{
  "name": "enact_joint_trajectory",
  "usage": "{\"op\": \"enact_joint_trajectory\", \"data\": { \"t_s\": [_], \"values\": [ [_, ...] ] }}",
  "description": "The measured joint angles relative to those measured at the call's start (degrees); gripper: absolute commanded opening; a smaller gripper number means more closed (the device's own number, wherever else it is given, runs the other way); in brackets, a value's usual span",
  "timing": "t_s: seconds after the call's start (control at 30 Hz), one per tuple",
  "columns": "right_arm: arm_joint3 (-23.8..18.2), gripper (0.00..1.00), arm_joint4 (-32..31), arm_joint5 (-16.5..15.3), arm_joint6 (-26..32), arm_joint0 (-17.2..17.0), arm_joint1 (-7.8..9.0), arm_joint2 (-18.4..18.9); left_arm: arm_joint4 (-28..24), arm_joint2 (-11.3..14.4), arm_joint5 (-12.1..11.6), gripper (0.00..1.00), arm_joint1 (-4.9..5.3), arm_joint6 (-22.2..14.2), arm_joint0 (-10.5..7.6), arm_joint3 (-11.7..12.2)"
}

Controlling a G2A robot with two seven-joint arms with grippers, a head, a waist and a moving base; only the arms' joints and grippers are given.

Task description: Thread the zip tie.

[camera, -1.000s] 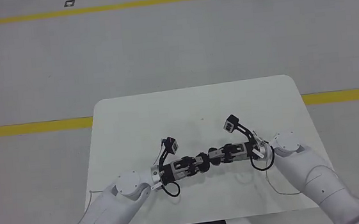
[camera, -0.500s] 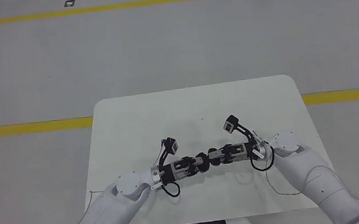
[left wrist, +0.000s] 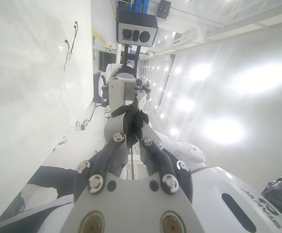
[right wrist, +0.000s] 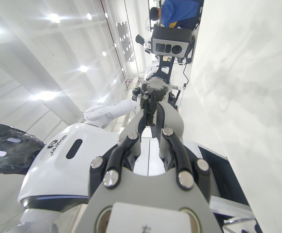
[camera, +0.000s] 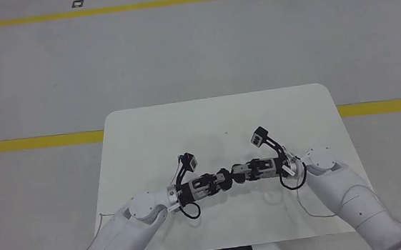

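Both arms are meeting tip to tip above the worktop [camera: 151, 129], over its near half and about mid-width.

The left end effector [camera: 222, 180] is pointing inward from the worktop's near-left side. The right end effector [camera: 236, 174] is pointing inward from its near-right side. The two tips are sitting just beside each other.

The zip tie [left wrist: 131, 129] is black and is sitting at that same spot over the worktop, bridging the two tips.

- **Left wrist view:** the left end effector's fingers [left wrist: 152, 132] are closing in on a black strip. The strip is running out between them toward the right end effector and bunching into a wider dark fold at that far end.
- **Right wrist view:** the right end effector's fingers [right wrist: 169, 114] are sitting nearly together with their ribbed pads facing, pinching a black piece between them. The left end effector is sitting directly beyond the tips; I cannot tell whether the two are touching.

So each end effector is clamping its own part of the zip tie, with the tie lying right in both grips.

I cannot tell which end is head and which is tail, or whether the tail is sitting inside the head. I also cannot tell how high above the worktop the tie is hanging.

A yellow floor stripe [camera: 37, 142] is running past the worktop's left and right sides.
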Motion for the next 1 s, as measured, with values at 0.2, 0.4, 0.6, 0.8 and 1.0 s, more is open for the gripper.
{"op": "enact_joint_trajectory", "data": {
  "t_s": [0.2, 0.4, 0.6, 0.8, 1.0],
  "values": [
    [-0.3, 1.0, 0.0, -0.2, -1.6, -1.1, 0.92, 3.8, 1.3, -0.8, -2.0, 0.0, 0.17, -0.1, -0.03, 0.0],
    [-2.9, 1.0, 0.1, -0.6, -4.7, -4.4, 2.38, 10.0, 9.4, -4.6, -2.1, 0.0, 0.49, -1.2, 0.89, -4.6],
    [-3.7, 1.0, -0.6, -0.3, -5.2, -5.1, 2.7, 11.3, 14.8, -5.6, -2.1, 0.0, 0.54, -0.9, 1.96, -6.4],
    [-3.7, 1.0, -0.6, -0.4, -5.2, -5.1, 2.7, 11.3, 15.7, -5.6, -2.0, 0.0, 0.62, -0.3, 1.56, -6.4],
    [-3.7, 1.0, -0.6, -0.4, -5.2, -5.1, 2.7, 11.3, 35.2, -5.5, -2.1, 0.0, 1.3, 3.9, 1.73, -9.0]
  ]
}}
